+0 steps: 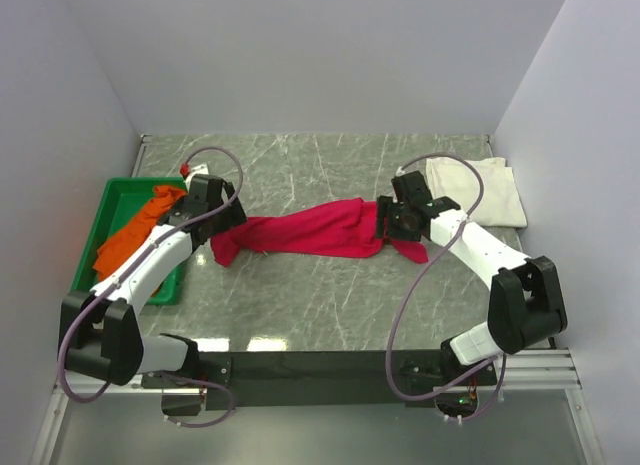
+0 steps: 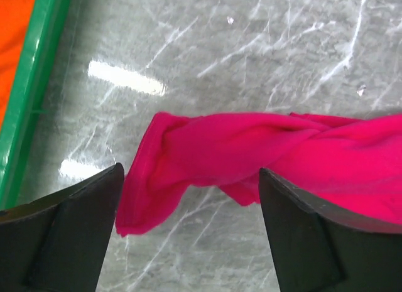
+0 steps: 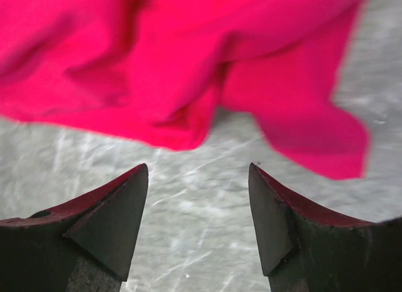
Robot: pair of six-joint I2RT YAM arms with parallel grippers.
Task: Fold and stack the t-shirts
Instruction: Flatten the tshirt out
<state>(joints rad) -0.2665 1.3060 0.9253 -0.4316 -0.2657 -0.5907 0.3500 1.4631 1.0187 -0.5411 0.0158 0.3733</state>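
Observation:
The crimson t-shirt (image 1: 305, 231) lies bunched and twisted in a long strip across the middle of the table. It also shows in the left wrist view (image 2: 264, 157) and the right wrist view (image 3: 188, 59). My left gripper (image 1: 222, 217) is open over its left end, empty (image 2: 188, 179). My right gripper (image 1: 392, 221) is open at its right end, empty (image 3: 198, 173). The cream-white t-shirt (image 1: 478, 189) lies folded at the back right. The orange t-shirt (image 1: 135, 231) is crumpled in the green bin.
The green plastic bin (image 1: 112, 200) stands at the left, its rim showing in the left wrist view (image 2: 28, 97). White walls close in the left, back and right sides. Light purple cables loop from both arms.

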